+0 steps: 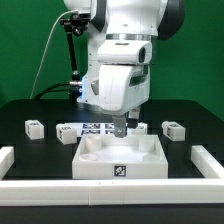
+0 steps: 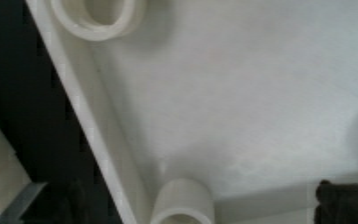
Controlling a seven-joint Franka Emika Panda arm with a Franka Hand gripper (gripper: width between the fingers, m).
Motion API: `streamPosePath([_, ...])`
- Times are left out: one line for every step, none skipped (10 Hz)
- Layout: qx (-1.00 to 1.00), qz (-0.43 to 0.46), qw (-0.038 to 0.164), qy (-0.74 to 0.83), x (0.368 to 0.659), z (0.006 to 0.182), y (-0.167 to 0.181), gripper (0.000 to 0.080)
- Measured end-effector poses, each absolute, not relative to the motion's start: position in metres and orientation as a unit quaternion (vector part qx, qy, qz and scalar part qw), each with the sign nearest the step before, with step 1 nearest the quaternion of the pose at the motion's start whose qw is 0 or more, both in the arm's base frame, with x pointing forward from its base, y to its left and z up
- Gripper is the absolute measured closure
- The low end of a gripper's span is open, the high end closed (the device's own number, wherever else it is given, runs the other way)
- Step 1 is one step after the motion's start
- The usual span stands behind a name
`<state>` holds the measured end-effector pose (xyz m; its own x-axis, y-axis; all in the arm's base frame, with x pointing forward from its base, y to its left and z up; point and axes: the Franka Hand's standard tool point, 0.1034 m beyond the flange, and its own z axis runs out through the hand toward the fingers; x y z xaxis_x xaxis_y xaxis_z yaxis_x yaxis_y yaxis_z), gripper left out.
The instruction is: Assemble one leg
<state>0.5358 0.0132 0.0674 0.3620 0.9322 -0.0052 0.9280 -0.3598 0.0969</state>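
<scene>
My gripper hangs low over the far rim of the large white recessed tray piece, which stands at the table's middle front with a tag on its near wall. In the wrist view the dark fingertips stand wide apart at either side, so the gripper is open and empty. Between them lies the tray's white inner face with a round raised socket; a second socket shows farther off. Four small white tagged legs lie on the black table: two at the exterior view's left and two at its right, one of them partly behind the gripper.
The marker board lies flat behind the tray, partly hidden by the arm. Low white walls border the table at the exterior view's left, right and front. A black cable hangs behind the arm.
</scene>
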Motion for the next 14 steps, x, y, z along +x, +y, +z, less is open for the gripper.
streamPosePath([0.824, 0.025, 0.042, 0.564, 0.536, 0.067, 0.013, 0.0150])
streamPosePath([0.824, 0.025, 0.041, 0.564, 0.535, 0.067, 0.013, 0.0150])
streamPosePath([0.808, 0.029, 0.046, 0.586, 0.531, 0.066, 0.015, 0.0150])
streamPosePath([0.792, 0.022, 0.045, 0.609, 0.522, 0.063, 0.018, 0.0150])
streamPosePath([0.774, 0.016, 0.046, 0.631, 0.517, 0.061, 0.021, 0.0150])
streamPosePath([0.768, 0.014, 0.046, 0.638, 0.515, 0.059, 0.022, 0.0150])
streamPosePath([0.769, 0.014, 0.046, 0.637, 0.516, 0.059, 0.021, 0.0150])
streamPosePath([0.769, 0.014, 0.046, 0.637, 0.516, 0.059, 0.021, 0.0150])
streamPosePath([0.769, 0.014, 0.046, 0.637, 0.516, 0.059, 0.021, 0.0150])
streamPosePath([0.769, 0.014, 0.046, 0.637, 0.516, 0.059, 0.021, 0.0150])
streamPosePath([0.769, 0.013, 0.045, 0.638, 0.514, 0.058, 0.021, 0.0150])
streamPosePath([0.769, 0.005, 0.039, 0.638, 0.502, 0.053, 0.020, 0.0150])
streamPosePath([0.763, 0.006, 0.035, 0.645, 0.486, 0.048, 0.019, 0.0150])
streamPosePath([0.761, -0.002, 0.028, 0.648, 0.469, 0.044, 0.018, 0.0150])
